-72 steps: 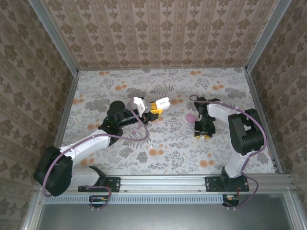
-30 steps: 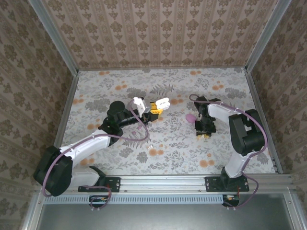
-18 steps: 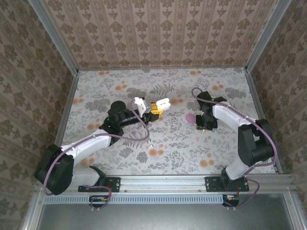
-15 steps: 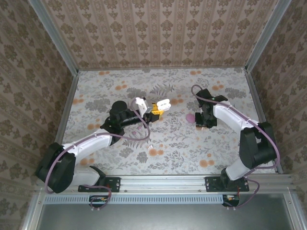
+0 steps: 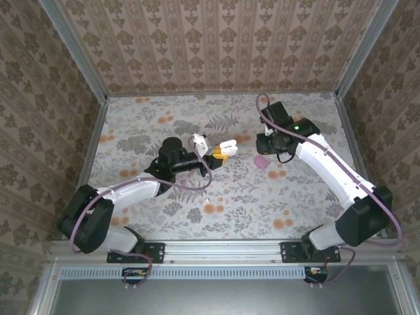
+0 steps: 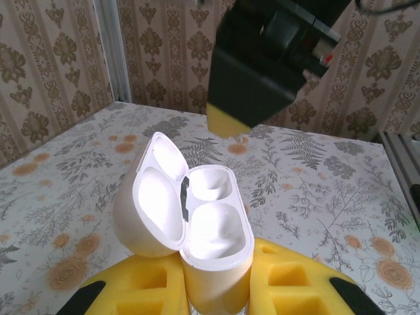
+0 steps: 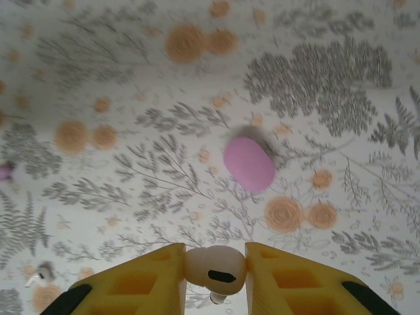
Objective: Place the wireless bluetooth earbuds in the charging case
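My left gripper [image 6: 216, 279] is shut on the white charging case [image 6: 218, 226], which stands upright between the yellow pads with its lid [image 6: 149, 200] swung open to the left and both wells empty. From above, the case [image 5: 225, 144] sits mid-table at the tip of the left gripper [image 5: 216, 153]. My right gripper [image 7: 214, 264] is shut on a whitish earbud [image 7: 215, 269], pinched between its yellow pads above the table. The right gripper [image 5: 264, 146] hangs just right of the case. Its dark body [image 6: 262, 59] looms above the open case in the left wrist view.
A pink-purple oval pebble [image 7: 249, 164] lies on the floral tabletop below the right gripper [image 5: 260, 161]. A small whitish earbud [image 7: 33, 279] lies loose to the lower left, and a pinkish bit [image 7: 4, 172] sits at the left edge. Patterned walls enclose the table.
The right arm rose off the table with the earbud and swung back and left toward the case. The left arm pushed the open case a little to the right.
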